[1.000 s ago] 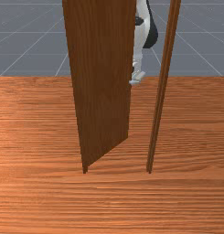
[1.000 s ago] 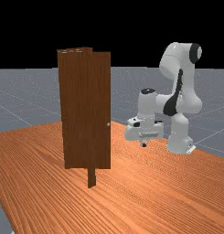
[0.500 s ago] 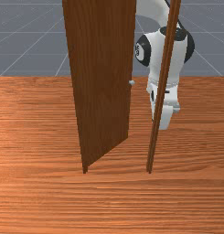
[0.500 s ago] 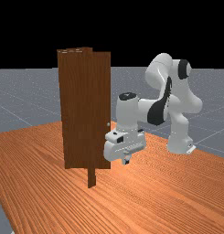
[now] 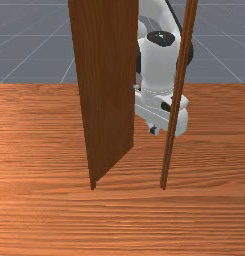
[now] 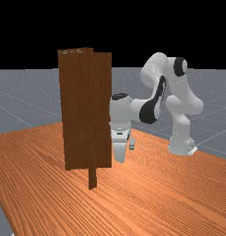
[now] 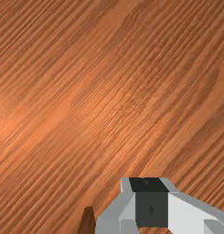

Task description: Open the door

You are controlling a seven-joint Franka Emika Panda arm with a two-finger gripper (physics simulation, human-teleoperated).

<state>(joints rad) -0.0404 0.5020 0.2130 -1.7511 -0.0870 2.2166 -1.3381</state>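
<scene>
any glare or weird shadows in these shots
Far view: a bright sheen on the table, with small white flecks along the top of the woodwork; front view: the door looks dark against the brighter table, with no clear cast shadow; wrist view: a soft paler glow on the wood, no harsh glare.

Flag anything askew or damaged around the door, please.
Nothing stands out. The door is ajar, angled toward the arm, its free edge apart from the frame post, but that suits an opening job. No visible cracks or splinters on either.
</scene>
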